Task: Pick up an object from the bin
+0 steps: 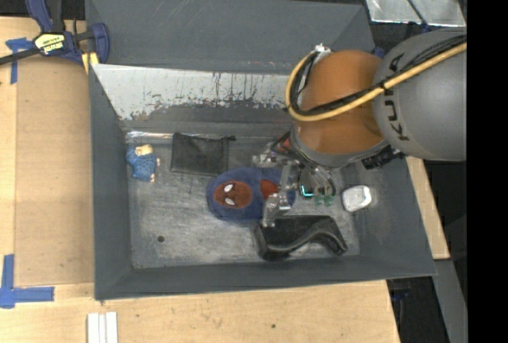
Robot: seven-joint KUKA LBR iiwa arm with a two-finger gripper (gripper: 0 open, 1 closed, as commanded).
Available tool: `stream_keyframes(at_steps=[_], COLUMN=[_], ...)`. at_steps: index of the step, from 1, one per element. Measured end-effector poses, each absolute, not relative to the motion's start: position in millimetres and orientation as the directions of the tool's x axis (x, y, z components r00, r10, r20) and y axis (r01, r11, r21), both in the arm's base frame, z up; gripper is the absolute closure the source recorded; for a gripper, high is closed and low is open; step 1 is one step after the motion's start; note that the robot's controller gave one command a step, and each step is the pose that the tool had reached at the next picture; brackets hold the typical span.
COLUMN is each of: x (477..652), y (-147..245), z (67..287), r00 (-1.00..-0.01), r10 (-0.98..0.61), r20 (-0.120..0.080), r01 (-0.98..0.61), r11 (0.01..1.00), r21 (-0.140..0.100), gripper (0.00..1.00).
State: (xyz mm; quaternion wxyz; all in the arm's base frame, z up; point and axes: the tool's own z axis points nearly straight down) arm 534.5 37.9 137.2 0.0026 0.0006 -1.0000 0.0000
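Grey bin floor (182, 230): your claw (279, 202) sits just right of blue round toy (232, 195), touching or nearly; black curved piece (305, 237) just nearer. Claw state: you cannot tell.

grey arm (425, 99), orange cover (337, 107), yellow cable (373, 91)

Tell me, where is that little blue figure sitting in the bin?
In the camera view, the little blue figure lies near the left wall of the bin, just left of the flat black pad and up-left of the round blue toy.
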Motion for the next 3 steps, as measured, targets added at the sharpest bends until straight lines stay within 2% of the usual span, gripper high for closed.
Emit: stream_keyframes(at_steps=[1,2,3], x=[550.5,551.0,527.5], y=[53.6,53.6,59.3], z=[80.5,81.8,209.5], r00=[-0.982,-0.981,-0.978], r10=[0.191,0.192,0.209], r20=[0.003,0.002,-0.009], r01=[0.191,0.192,0.209], r11=[0.982,0.981,0.978], r21=[-0.001,-0.001,0.003], gripper=[0.0,1.0,1.0])
